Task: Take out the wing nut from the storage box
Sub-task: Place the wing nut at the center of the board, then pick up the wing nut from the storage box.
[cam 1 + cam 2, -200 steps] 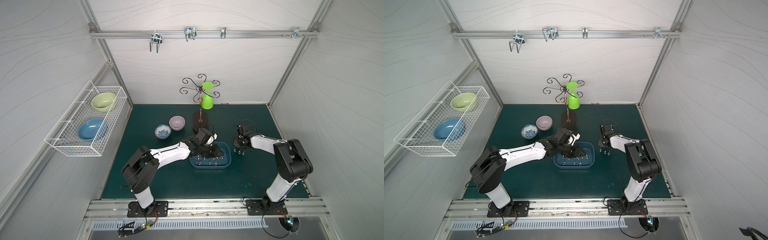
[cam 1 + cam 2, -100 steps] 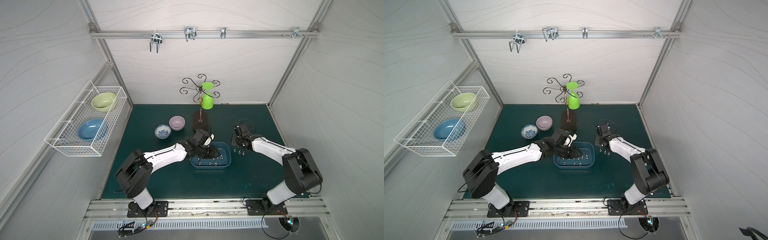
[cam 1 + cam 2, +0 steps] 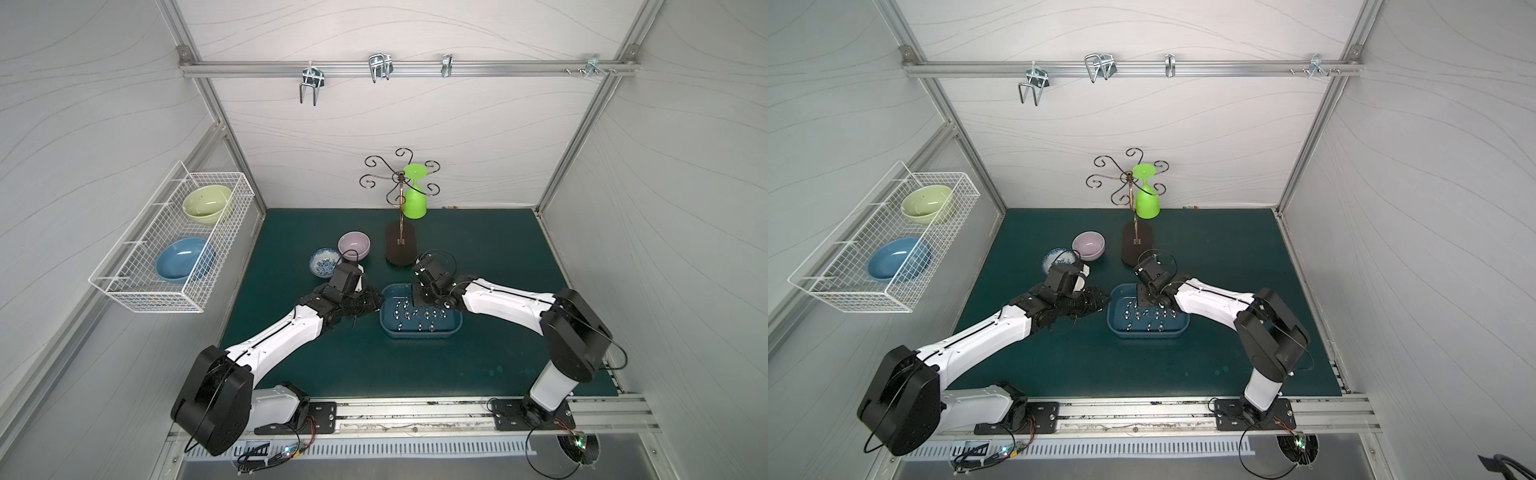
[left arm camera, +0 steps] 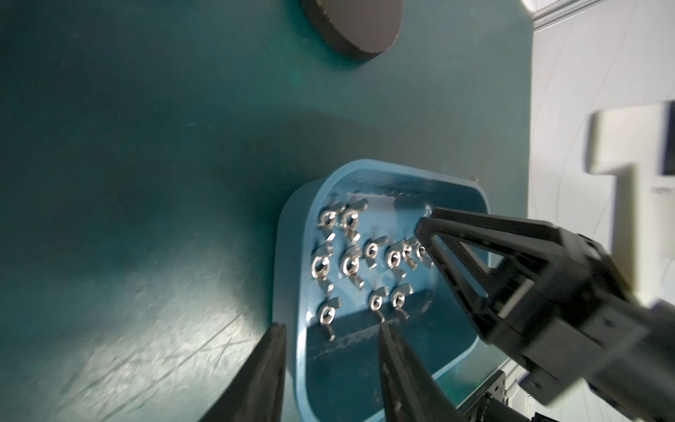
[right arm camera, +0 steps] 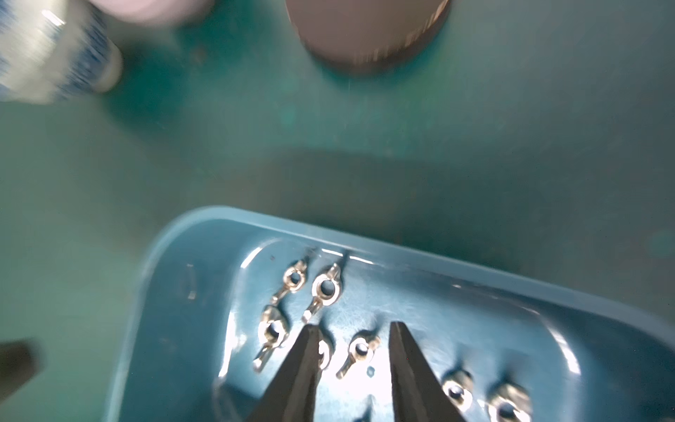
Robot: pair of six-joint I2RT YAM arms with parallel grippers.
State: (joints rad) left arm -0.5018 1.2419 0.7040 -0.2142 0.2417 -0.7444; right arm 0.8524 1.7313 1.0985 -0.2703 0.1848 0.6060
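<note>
At the glossy storage box (image 4: 285,255) of wing nuts (image 4: 350,263), left pincer (image 4: 330,327) and right pincer (image 5: 354,325) half-open, empty.

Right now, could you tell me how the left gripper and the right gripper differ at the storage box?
The left gripper straddles the storage box wall, one finger outside; the right gripper has both fingers inside. The right gripper brackets a wing nut; the left gripper brackets the rim. Both are open, holding nothing.
</note>
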